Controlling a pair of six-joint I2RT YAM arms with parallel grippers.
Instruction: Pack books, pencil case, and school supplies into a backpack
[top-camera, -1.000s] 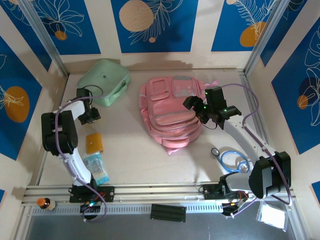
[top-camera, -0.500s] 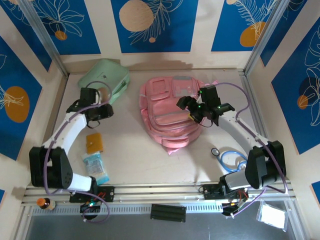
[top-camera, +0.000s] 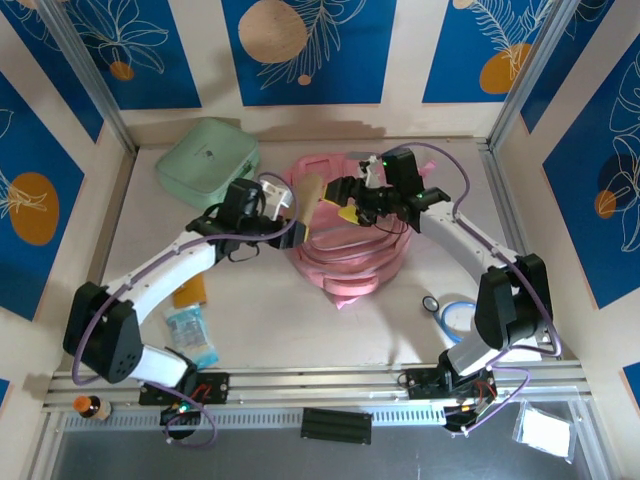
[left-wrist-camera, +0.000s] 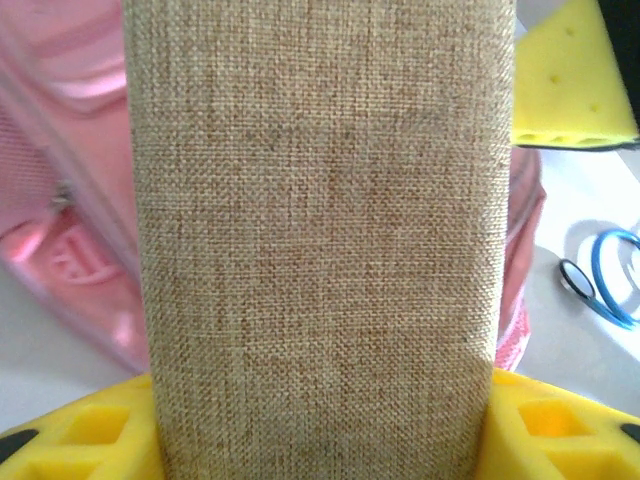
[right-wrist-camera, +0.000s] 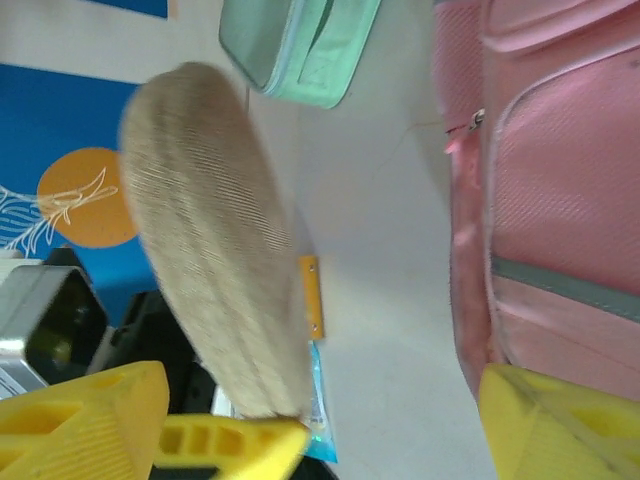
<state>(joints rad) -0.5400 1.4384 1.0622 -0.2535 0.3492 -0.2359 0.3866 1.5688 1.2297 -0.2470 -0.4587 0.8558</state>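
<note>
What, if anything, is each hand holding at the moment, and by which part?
The left hand grips the pencil case by one end, the rest sticking out ahead. The right hand is open and holds nothing.

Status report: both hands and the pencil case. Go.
Left hand shut on pencil case, case over left edge of backpack. Right hand open, close beside it. Right hand may crowd the drop.

Pencil case (top-camera: 307, 200) over backpack (top-camera: 350, 268), left side
</note>
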